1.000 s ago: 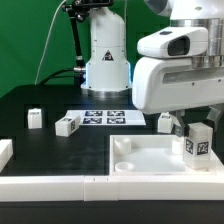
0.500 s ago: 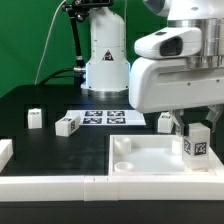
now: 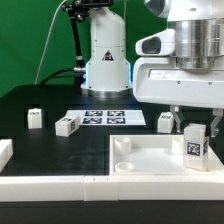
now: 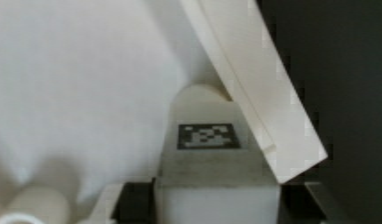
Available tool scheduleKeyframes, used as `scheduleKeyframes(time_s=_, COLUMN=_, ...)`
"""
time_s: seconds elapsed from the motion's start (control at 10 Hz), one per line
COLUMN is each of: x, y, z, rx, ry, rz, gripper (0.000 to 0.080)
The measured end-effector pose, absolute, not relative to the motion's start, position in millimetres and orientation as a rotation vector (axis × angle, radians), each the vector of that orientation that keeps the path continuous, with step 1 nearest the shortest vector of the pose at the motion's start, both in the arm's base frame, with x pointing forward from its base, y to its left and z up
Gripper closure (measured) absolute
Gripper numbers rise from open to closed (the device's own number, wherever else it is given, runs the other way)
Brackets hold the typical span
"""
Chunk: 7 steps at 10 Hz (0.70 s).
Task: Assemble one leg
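Leg (image 3: 196, 146) held upright over the tray (image 3: 140, 160)

The jaws are closed on the leg at the lower right of the exterior frame, its tag facing out. It is kept vertical, probably so its base can meet a corner socket; whether it touches the tray is unclear. Another leg (image 3: 67, 125) lies on the bench (image 3: 30, 140).

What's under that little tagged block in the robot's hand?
The white tray lies beneath the leg. The spot right under the leg is covered, so contact cannot be seen.
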State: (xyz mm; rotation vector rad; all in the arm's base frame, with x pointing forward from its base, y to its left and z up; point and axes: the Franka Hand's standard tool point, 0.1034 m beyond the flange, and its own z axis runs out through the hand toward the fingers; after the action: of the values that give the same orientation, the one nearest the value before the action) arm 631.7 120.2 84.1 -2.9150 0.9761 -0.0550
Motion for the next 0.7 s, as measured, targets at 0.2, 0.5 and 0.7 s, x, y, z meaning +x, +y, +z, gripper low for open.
scheduleKeyframes(time_s=0.2, x=631.6, y=120.4, z=84.0, rx=-2.811, ry=1.228, rz=-0.043, gripper=0.0508)
scheduleKeyframes(time_s=0.5, x=632.2, y=118.1, z=84.3, rx=-2.623, ry=1.536, rz=0.001, gripper=0.0508)
scheduleKeyframes(time_s=0.7, x=632.1, y=119.1, z=83.8, rx=-2.528, ry=1.683, rz=0.012, gripper=0.0508)
